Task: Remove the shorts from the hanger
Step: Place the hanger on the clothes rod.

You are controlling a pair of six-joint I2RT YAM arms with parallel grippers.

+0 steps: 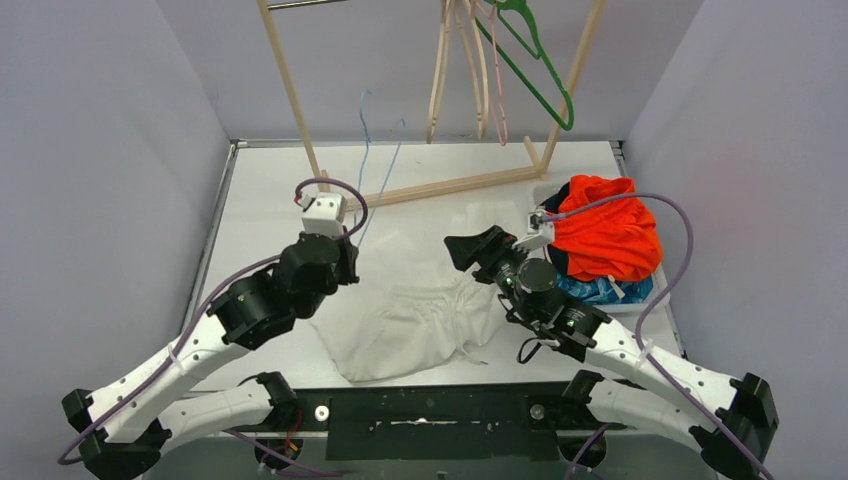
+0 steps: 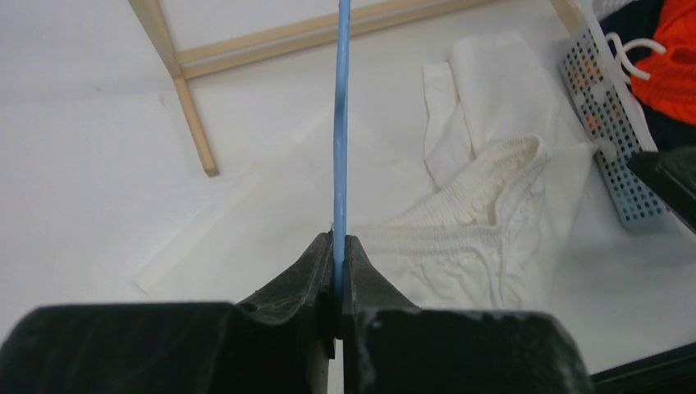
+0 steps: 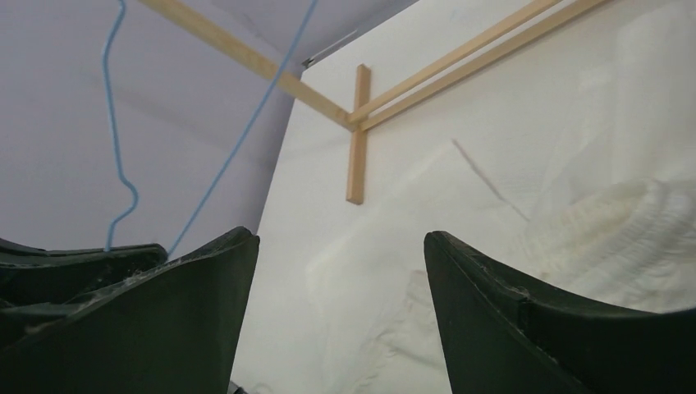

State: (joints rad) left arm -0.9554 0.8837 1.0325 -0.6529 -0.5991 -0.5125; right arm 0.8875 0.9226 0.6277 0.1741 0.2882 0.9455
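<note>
Left gripper (image 2: pixel 339 242) is pressed together on the thin blue hanger (image 2: pixel 339 123), which rises bare above it with no cloth on it. White shorts (image 1: pixel 405 305) lie crumpled flat on the table (image 1: pixel 260 200), between the two arms. Their gathered waistband is turned toward the right arm. Right gripper (image 3: pixel 338 238) is spread and holds nothing. It hangs above the shorts' far right edge, with the waistband low and just to its left. Judgement: the right arm is nearer and free, so a pick means dropping onto the waistband. Basket (image 2: pixel 611 123) with the orange shorts (image 1: pixel 605 230) sits just right of it.

White arms (image 1: pixel 185 355) with black joints (image 1: pixel 262 305) and purple cables (image 1: pixel 689 240).
</note>
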